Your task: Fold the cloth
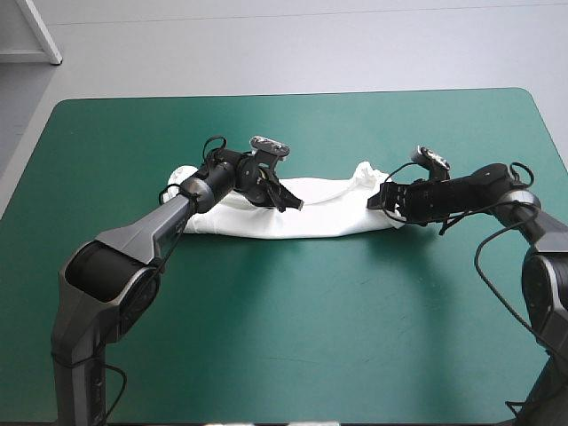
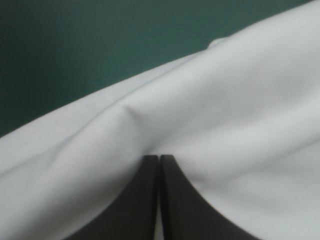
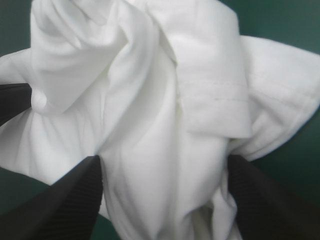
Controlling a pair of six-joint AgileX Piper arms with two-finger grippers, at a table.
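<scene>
The white T-shirt (image 1: 330,211) lies as a long, narrow band across the middle of the teal-green table. My left gripper (image 1: 291,203) rests on the band's left half, fingers pointing right. In the left wrist view the left gripper (image 2: 159,159) is shut on nothing, its fingertips at a ridge of the T-shirt (image 2: 225,100). My right gripper (image 1: 382,201) is at the band's bunched right end. In the right wrist view the right gripper (image 3: 164,159) stands open, with crumpled folds and a hemmed sleeve of the T-shirt (image 3: 150,100) lying between its fingers.
The teal-green cover (image 1: 293,337) spreads wide in front of and behind the T-shirt. Both arms reach in low over the table from the sides.
</scene>
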